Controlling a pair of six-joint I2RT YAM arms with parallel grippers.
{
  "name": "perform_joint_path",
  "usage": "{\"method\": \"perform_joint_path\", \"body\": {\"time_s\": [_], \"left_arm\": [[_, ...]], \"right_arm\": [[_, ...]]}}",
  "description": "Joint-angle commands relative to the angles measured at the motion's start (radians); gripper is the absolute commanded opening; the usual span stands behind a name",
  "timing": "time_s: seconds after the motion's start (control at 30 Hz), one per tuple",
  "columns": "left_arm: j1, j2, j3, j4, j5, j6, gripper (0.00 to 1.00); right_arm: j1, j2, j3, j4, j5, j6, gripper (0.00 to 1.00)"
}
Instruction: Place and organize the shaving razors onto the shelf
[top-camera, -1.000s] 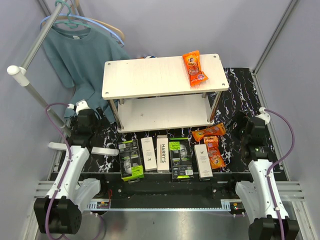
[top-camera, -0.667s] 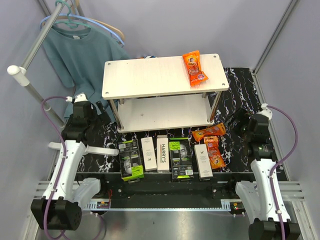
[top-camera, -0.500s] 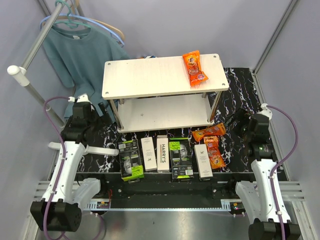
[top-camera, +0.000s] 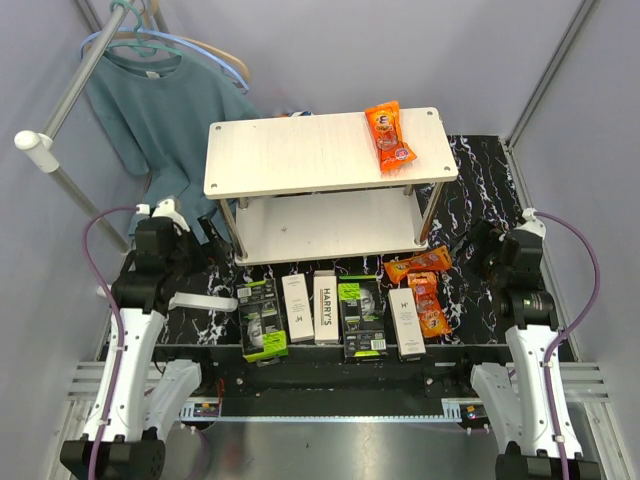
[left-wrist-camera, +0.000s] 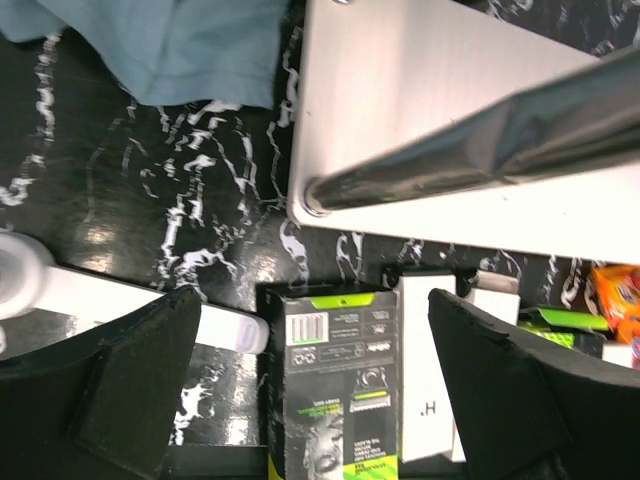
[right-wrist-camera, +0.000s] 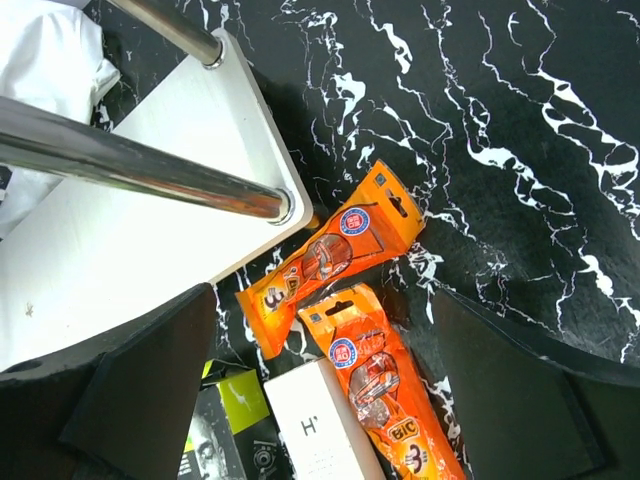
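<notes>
Five shaving razors (top-camera: 325, 307) lie boxed in a tight row on the tabletop (top-camera: 480, 170), just in front of the shelf (top-camera: 320, 150); none is on it. The left gripper (left-wrist-camera: 312, 330), near the shelf's front-left leg (left-wrist-camera: 480, 130), and the right gripper (right-wrist-camera: 322, 295), near its front-right corner, both hang spread wide and empty. Likely hazards: a finger entering the packed row shoves a neighbouring box; an arm clips a leg; the orange packets (top-camera: 425, 290) just beside the row get dragged along.

You see the shaving razors (top-camera: 326, 307), five boxes lying flat in one row at 6 o'clock of the pale two-tier shelf (top-camera: 300, 155): black, white, white, black, white, from 9 to 3 o'clock.
</notes>
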Motion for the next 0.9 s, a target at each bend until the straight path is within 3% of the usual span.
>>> {"method": "perform_joint_path", "body": {"time_s": [0.0,0.47,0.63,0.87], "left_arm": [[0.0,-0.008,-0.008,-0.001,0.149,-0.013,0.99],[-0.05,-0.002,-0.077,0.069,0.369,-0.073,0.99],[-0.176,-0.015,-0.102,0.094,0.313,-0.123,0.99],[-0.473,0.024,-0.125,0.155,0.161,-0.256,0.99]], "right_arm": [[0.0,-0.024,0.034,-0.033,-0.032,0.023,1.0],[0.0,-0.049,0.01,-0.085,-0.032,0.184,0.99],[0.0,-0.052,0.005,-0.111,-0.066,0.221,1.0],[0.0,-0.038,-0.042,-0.082,-0.161,0.228,1.0]]}}
